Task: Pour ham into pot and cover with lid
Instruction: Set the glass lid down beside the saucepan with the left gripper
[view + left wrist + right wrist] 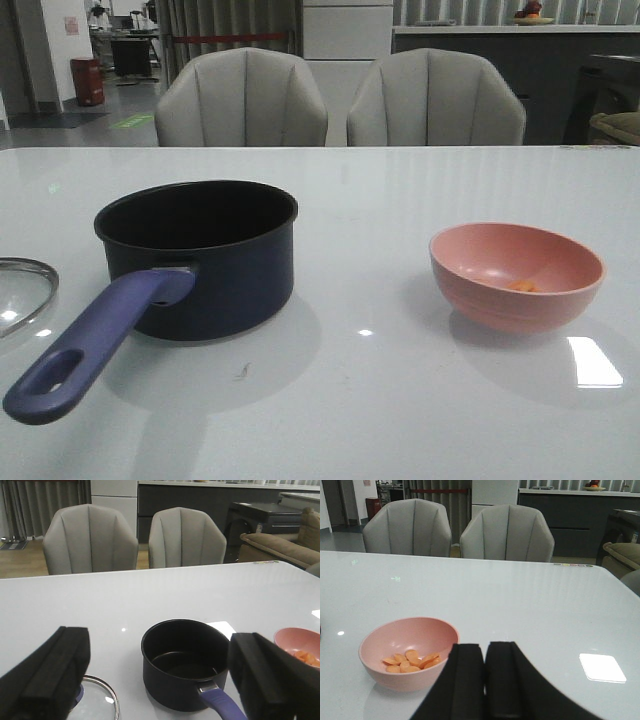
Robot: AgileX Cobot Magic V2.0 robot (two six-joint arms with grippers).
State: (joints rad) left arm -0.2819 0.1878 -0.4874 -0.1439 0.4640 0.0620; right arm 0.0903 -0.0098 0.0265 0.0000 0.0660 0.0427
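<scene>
The dark navy pot (215, 270) stands left of centre on the table, empty, its purple handle (90, 350) pointing to the front left. The glass lid (22, 292) lies flat at the far left edge. At the right, small orange ham chunks (522, 286) lie in the pink bowl (510, 305). Neither gripper shows in the front view. My left gripper (161, 640) is open, with the pot (170, 680) ahead between its pads and the lid (102, 697) beside it. My right gripper (485, 647) is shut on nothing, just beside the bowl (395, 677) of ham (410, 661).
The white glossy table (400, 400) runs back to two grey chairs (245, 100) behind its far edge. The pink bowl (290, 632) and its ham (307, 657) also show at the edge of the left wrist view.
</scene>
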